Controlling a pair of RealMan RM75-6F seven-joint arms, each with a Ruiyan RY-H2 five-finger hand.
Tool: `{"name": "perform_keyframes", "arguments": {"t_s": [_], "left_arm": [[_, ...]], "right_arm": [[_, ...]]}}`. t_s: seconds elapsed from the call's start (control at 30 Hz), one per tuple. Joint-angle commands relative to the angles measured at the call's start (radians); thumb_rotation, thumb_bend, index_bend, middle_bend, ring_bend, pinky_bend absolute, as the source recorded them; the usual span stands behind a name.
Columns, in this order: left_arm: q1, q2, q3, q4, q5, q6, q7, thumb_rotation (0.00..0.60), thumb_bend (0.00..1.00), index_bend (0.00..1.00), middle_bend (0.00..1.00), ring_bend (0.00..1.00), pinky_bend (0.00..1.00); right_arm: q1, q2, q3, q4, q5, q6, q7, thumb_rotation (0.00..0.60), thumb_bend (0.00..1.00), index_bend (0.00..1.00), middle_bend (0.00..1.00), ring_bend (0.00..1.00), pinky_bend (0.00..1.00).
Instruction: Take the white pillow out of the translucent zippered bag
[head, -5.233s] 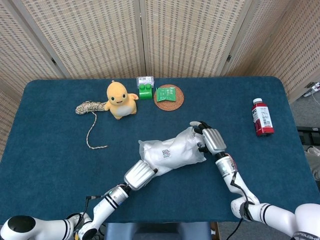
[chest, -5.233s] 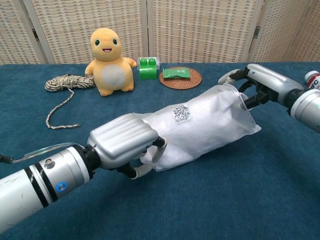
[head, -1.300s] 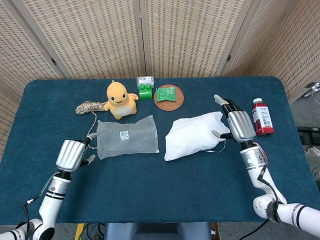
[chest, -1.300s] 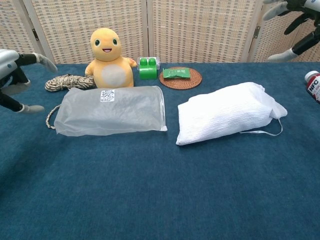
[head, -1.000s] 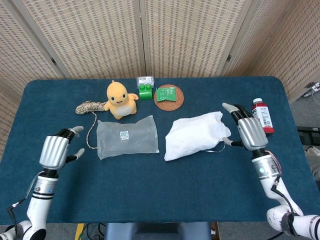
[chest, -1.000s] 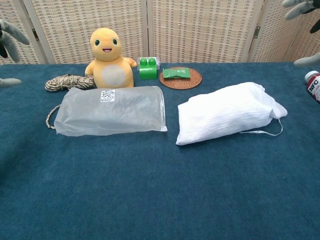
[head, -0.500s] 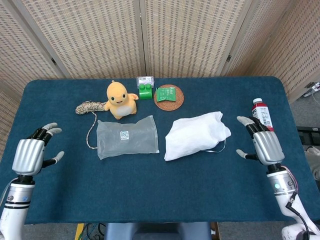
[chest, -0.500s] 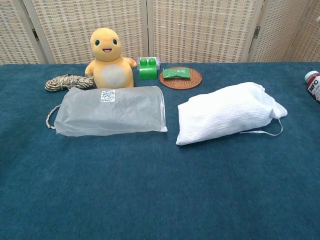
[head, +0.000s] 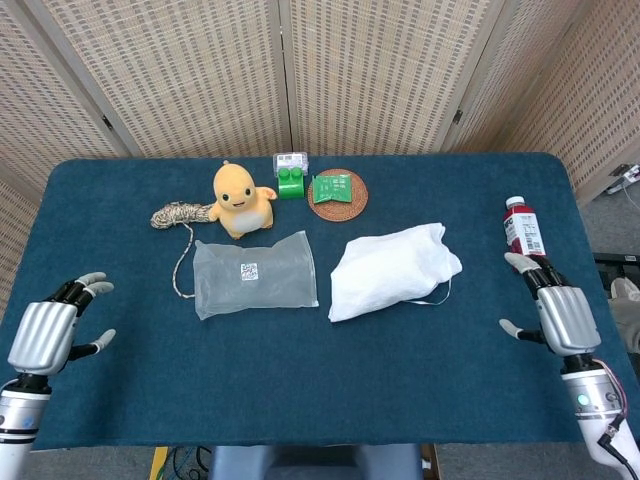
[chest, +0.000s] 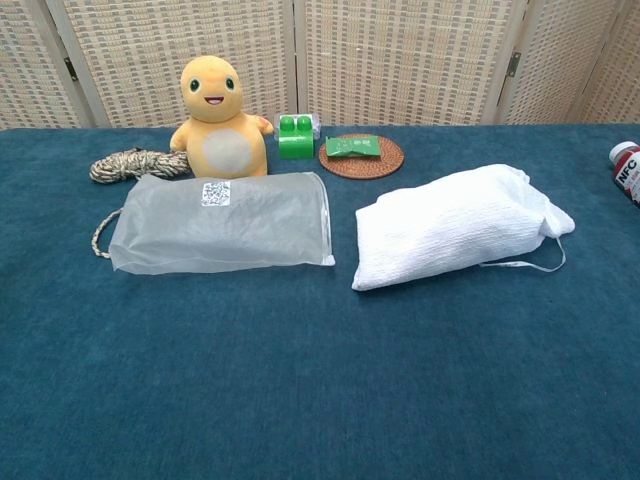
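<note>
The white pillow (head: 392, 270) (chest: 457, 226) lies bare on the blue table, right of centre. Flat and empty, the translucent zippered bag (head: 254, 275) (chest: 222, 221) rests to its left, a small gap between them. My left hand (head: 48, 330) hovers at the table's left edge, fingers spread, holding nothing. At the right edge my right hand (head: 560, 314) is likewise spread and empty. Neither hand shows in the chest view.
A yellow plush toy (head: 241, 199), a rope coil (head: 177, 214), a green block (head: 290, 182) and a wicker coaster with a green packet (head: 337, 193) line the back. A red bottle (head: 522, 232) lies near the right edge, just beyond my right hand.
Both hands have let go and drawn outward and back toward the table's side edges, leaving the chest view. The pillow and the bag have stayed still since separating.
</note>
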Motion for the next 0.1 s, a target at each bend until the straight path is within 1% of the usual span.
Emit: {"name": "perform_keyframes", "arguments": {"t_s": [0.03,0.1], "left_arm": [[0.001,0.0,0.0,-0.002,0.003,-0.001,0.002,0.6,0.21,0.29,0.22,0.25,0.52],[0.001,-0.003,0.0,-0.002,0.004,-0.003,0.006,0.6,0.21,0.29,0.22,0.25,0.52]], "right_arm": [[-0.002,0.002,0.004,0.001,0.0,0.0,0.003,0.6,0.0,0.15,0.18,0.08,0.28],[-0.002,0.0,0.007,0.004,-0.004,-0.001,0.004,0.6,0.0,0.15,0.18,0.08,0.28]]}}
